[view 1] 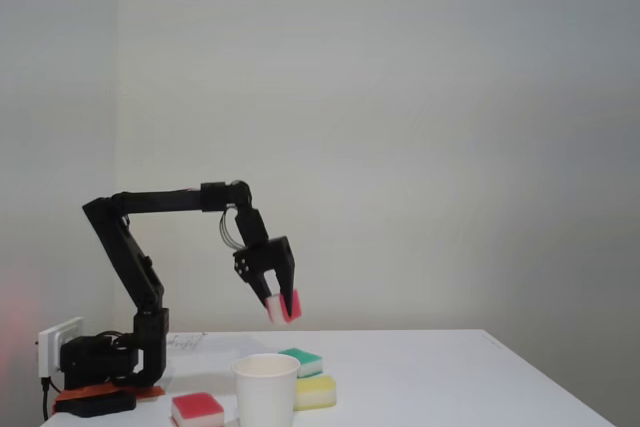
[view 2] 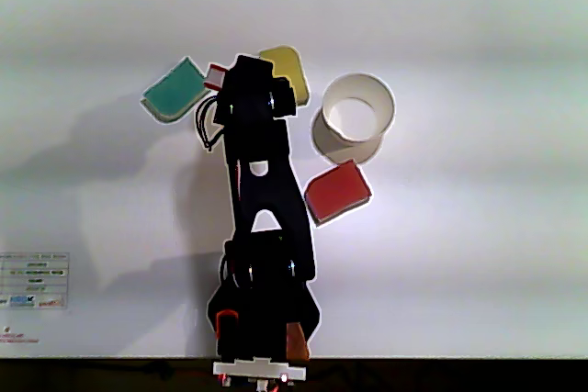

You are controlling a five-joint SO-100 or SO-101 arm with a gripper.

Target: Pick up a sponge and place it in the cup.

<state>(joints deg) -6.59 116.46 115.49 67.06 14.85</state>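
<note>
Aloft, well clear of the table, the hand hangs from the black arm with its fingers pointing down and clamped on the sponge, a small red and white block that fills the gap between the fingertips. In the other view, which looks down from above, a sliver of the sponge peeks out red and white at the upper left of the arm's wrist, which covers the hand itself.

Below the hand in the fixed view, and a little nearer the camera, stands the cup, upright, white, its mouth open. From above the cup lies to the right of the hand, apart from it.

Just beneath the hand in the fixed view lie the green-topped sponge and the yellow sponge, the yellow one touching the cup's right side. From above, the green-topped sponge sits left of the hand and the yellow sponge just right of it, partly under the arm.

A second red sponge rests flat on the table to the lower left of the hand in the fixed view; from above this second red sponge lies just beside the cup, toward the arm's base.
</note>
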